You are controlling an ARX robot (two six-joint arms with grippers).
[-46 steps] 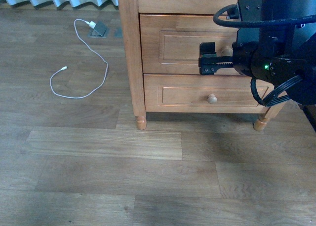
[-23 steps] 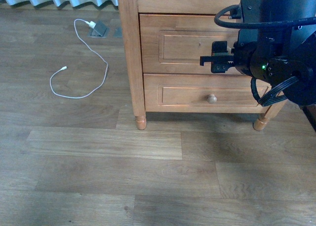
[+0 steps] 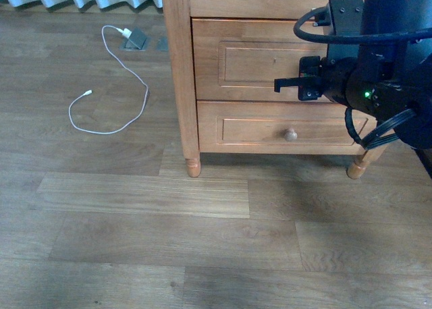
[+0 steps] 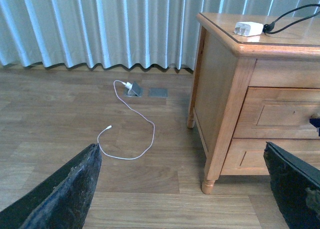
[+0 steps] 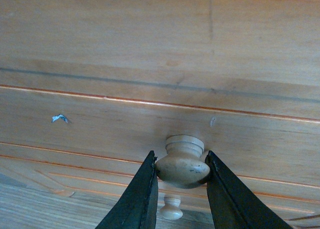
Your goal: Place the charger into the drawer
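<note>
Moved in against the drawer (image 3: 250,59), right hand (image 5: 180,155) now clamps its knob (image 5: 182,170), plain only from the wrist.

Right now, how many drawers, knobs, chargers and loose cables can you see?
Drawers: 2, upper drawer, lower drawer
Knobs: 2, upper knob, lower knob
Charger: 1
White cable: 1
Total: 6

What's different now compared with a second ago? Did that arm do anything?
The right gripper moved in toward the nightstand and closed on the knob of the upper drawer, with a finger pressed on either side of it. The drawer stayed shut, and the white cable on the floor has not moved.
</note>
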